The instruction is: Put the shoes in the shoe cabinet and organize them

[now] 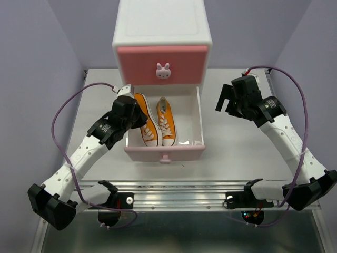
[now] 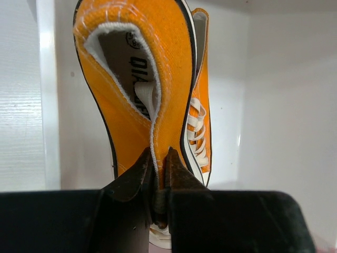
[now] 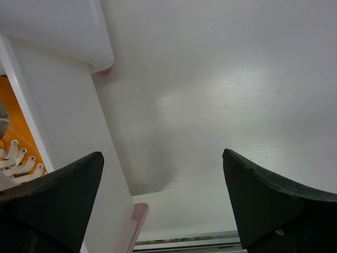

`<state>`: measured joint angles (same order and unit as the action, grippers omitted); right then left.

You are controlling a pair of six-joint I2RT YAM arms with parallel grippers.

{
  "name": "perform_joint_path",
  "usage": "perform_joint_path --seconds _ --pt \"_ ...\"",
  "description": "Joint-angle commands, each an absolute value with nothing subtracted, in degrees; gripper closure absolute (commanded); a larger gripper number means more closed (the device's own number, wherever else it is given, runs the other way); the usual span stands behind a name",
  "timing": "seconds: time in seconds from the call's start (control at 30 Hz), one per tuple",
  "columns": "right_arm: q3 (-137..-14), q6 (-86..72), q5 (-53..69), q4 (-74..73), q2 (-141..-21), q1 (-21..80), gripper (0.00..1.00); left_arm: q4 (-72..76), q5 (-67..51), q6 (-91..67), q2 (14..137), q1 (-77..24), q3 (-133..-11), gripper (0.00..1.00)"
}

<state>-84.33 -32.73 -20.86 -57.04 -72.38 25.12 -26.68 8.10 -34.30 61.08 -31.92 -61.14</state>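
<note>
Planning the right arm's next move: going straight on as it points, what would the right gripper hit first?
Likely the bare table, just beside the open drawer; nothing shows between the right gripper's open fingers. Depth is unclear.

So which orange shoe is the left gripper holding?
The tilted left-hand shoe, its collar pinched in the left gripper; the other shoe stands upright, untouched.

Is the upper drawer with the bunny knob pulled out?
No, the upper drawer sits shut; only the lower drawer, holding the orange shoes, is out.
</note>
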Motion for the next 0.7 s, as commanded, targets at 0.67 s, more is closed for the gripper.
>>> perform_joint_path --seconds 0.67 --pt "-82.6 -31.9 -22.8 -54.7 -72.0 24.8 0.0 -19.6 10.6 -24.0 74.6 -32.3 -66.4 1.0"
